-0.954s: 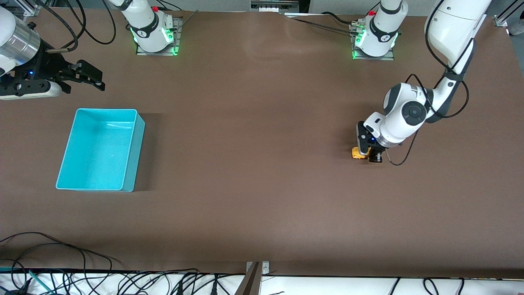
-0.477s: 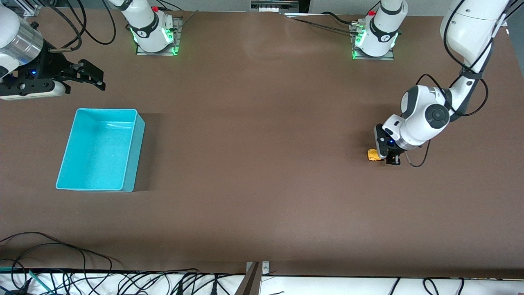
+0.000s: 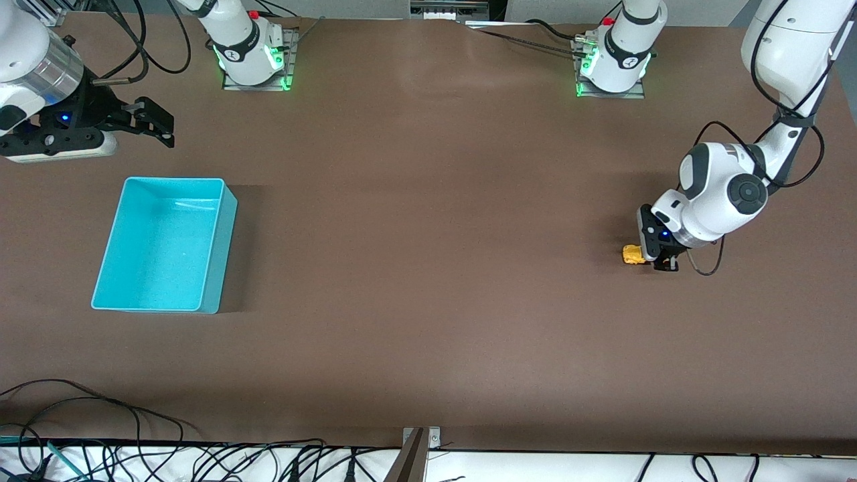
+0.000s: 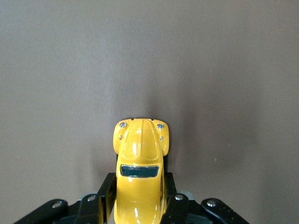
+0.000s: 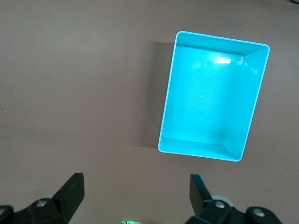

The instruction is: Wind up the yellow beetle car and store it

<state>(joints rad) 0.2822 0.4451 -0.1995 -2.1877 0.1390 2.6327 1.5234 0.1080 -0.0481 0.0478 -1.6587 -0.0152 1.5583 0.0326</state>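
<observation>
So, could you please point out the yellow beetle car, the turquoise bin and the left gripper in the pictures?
yellow beetle car (image 4: 140, 154): left wrist view, on its rounded hood.
turquoise bin (image 3: 221, 258): front view, on its outer side wall.
left gripper (image 3: 657, 260): front view, between its fingertips, shut on the car.

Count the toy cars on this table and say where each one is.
1. The yellow beetle car sits on the table at the left arm's end, clamped in the left gripper.

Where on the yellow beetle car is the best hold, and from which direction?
Across its two flat flanks, approaching from above. The left gripper is shut on the yellow beetle car that way; the rounded roof and hood would likely slip between the fingers.
</observation>
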